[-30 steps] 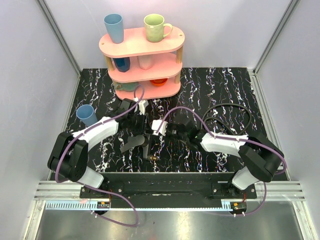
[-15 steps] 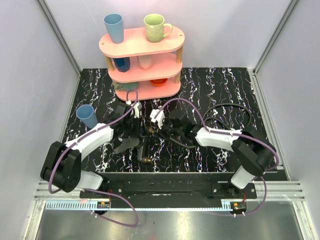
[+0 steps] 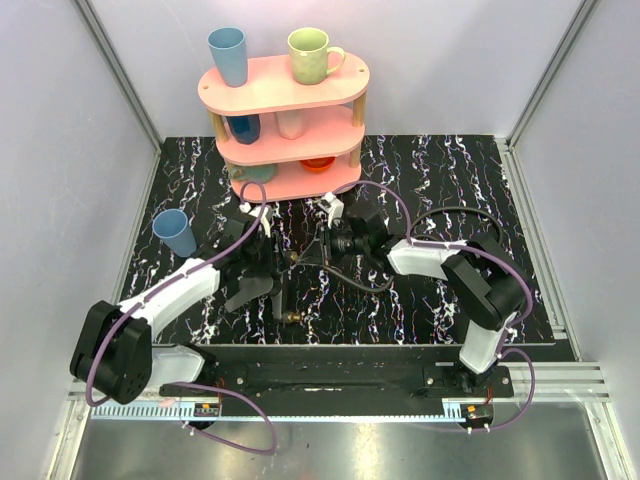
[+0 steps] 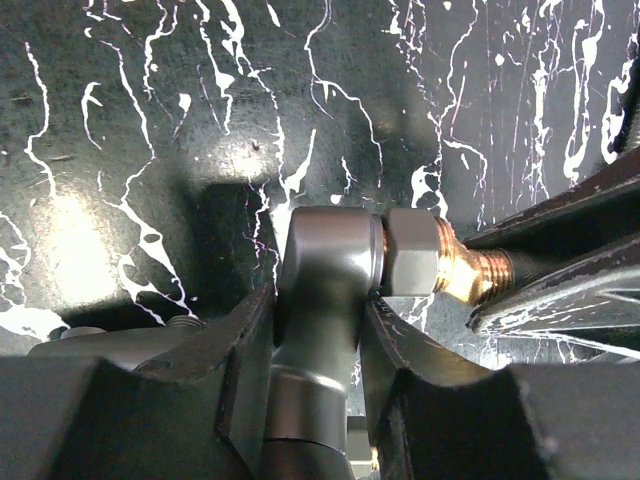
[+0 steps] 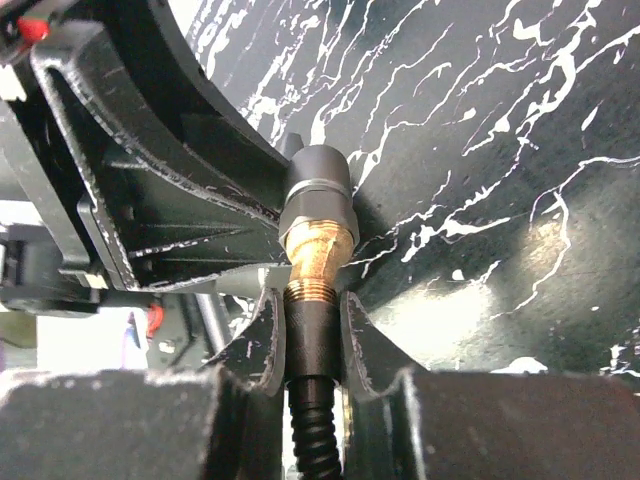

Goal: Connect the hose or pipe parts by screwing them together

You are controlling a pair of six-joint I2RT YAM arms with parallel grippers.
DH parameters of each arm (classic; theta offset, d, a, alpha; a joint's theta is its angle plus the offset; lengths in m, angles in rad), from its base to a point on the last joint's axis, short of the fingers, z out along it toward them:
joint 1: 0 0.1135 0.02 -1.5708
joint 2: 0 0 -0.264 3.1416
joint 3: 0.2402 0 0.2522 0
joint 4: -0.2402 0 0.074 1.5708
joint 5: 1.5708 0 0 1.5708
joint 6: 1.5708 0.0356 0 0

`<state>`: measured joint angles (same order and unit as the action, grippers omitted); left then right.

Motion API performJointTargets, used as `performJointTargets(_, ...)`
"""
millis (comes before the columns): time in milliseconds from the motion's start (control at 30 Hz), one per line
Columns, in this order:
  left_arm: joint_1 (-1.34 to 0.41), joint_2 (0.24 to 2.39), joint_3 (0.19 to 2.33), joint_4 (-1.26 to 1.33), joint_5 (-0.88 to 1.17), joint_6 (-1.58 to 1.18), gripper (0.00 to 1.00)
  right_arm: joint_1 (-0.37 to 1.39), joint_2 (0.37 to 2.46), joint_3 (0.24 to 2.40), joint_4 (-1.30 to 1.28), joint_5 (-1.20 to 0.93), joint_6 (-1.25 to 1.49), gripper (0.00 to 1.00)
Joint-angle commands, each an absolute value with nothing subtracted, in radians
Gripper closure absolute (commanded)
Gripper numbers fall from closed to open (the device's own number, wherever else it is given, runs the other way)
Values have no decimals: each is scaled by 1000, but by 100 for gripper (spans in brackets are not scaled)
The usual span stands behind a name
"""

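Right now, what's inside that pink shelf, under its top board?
Middle tier of the pink shelf: a dark blue cup and a white cup. Lowest tier: something orange, something greenish. Boards above cover their tops.

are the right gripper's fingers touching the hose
Touching. The right wrist view shows the right gripper with both fingers pressed against the end of the black hose, just below its brass thread.

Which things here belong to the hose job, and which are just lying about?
Job:
- hose, in the right gripper
- nozzle, in the left gripper

Lying about:
- pink shelf
- green mug
- tall blue cup
- blue cup on the table
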<state>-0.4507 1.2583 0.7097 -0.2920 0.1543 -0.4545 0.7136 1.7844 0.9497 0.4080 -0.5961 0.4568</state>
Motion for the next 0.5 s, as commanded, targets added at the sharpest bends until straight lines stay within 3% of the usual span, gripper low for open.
performJointTargets(0,-454,1200,727,-176,114,-543,100,703,1798,999,635,-706,797,91)
performJointTargets(167,-448,1172,735,-184,144,-525,100,701,1790,971,634,-700,790,71)
performJointTargets(200,-445,1183,741,-192,158,-520,100,701,1783,965,632,-698,761,63)
performJointTargets(300,-434,1204,767,-241,182,-514,100,698,1747,966,546,-666,680,53)
performJointTargets(333,-431,1216,772,-261,196,-511,100,698,1726,968,502,-655,657,45)
performJointTargets(467,-410,1235,788,-291,233,-497,100,690,1678,999,359,-608,517,35)
